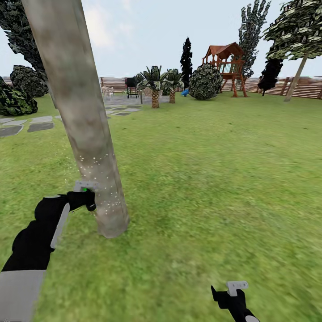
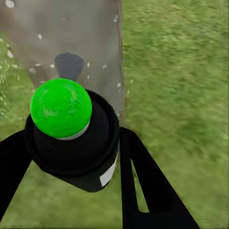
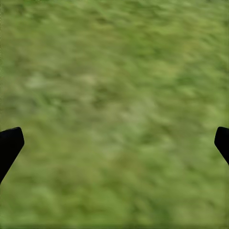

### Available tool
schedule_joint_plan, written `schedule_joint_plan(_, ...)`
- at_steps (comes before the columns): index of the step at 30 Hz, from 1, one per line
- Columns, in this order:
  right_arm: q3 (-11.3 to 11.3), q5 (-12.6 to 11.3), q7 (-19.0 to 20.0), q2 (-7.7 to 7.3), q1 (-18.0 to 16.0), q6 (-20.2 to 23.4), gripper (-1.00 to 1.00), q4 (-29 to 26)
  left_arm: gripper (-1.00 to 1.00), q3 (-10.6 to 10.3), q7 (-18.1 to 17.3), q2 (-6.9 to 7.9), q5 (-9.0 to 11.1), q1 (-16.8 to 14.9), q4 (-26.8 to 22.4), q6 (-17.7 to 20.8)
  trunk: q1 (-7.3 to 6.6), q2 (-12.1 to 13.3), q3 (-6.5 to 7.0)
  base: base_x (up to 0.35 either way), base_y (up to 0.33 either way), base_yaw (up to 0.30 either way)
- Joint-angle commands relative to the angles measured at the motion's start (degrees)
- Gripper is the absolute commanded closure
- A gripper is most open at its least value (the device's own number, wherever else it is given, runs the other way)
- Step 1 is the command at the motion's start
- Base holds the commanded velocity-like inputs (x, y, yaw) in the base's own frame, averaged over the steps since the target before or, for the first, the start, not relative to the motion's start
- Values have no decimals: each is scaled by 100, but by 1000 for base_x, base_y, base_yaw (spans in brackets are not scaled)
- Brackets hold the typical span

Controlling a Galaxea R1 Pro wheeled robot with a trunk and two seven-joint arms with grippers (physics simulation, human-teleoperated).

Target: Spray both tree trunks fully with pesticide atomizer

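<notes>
Beside the base of the near tree trunk (image 1: pixel 85 129), on the robot's left, the left end effector (image 1: pixel 85 193) grips the pesticide atomizer (image 2: pixel 71 136), its fingers (image 2: pixel 143 186) clamped on either side of the black body. The atomizer's green cap (image 2: pixel 61 108) points at the bark from just beside it. White pesticide specks (image 1: pixel 100 172) dot the lower trunk, which leans slightly and rises out of frame. Low on the robot's right, the right end effector (image 1: pixel 235 290) hangs over bare grass (image 3: pixel 114 109), empty, with its fingertips (image 3: pixel 9 143) spread wide apart. Open lawn (image 1: pixel 214 170) stretches ahead and to the right of the trunk. Farther off stand a round bush (image 1: pixel 205 81), two small palms (image 1: pixel 154 85), a wooden play tower (image 1: pixel 226 67) and the slatted fence (image 1: pixel 304 87). Stepping stones (image 1: pixel 27 125) lie to the left, and a second pale-trunked tree (image 1: pixel 297 76) stands near the far right fence.
</notes>
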Motion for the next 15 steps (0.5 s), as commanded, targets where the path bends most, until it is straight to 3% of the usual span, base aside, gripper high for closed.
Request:
schedule_joint_plan(1,-2,0,0,1,0,0,-100,-2,100,292,-7,21,60,-30,0,15,0,0,0,0,0,0)
schedule_joint_plan(4,4,0,0,2,-3,0,-100,-3,100,633,-16,158,65,-134,2,141,0,0,0,0,0,0)
schedule_joint_plan(8,2,0,0,-1,0,0,-100,-3,100,599,-23,180,30,-78,67,70,0,0,0,0,0,0)
schedule_joint_plan(9,2,0,0,0,-1,0,-100,1,100,597,-19,162,27,75,186,-24,0,0,0,0,0,0)
schedule_joint_plan(12,2,0,0,1,-2,0,-100,0,100,455,31,128,16,207,985,-946,0,0,0,0,0,0)
schedule_joint_plan(15,1,0,0,2,-3,0,-100,3,100,367,68,117,-7,225,2254,-1933,0,0,0,0,0,0)
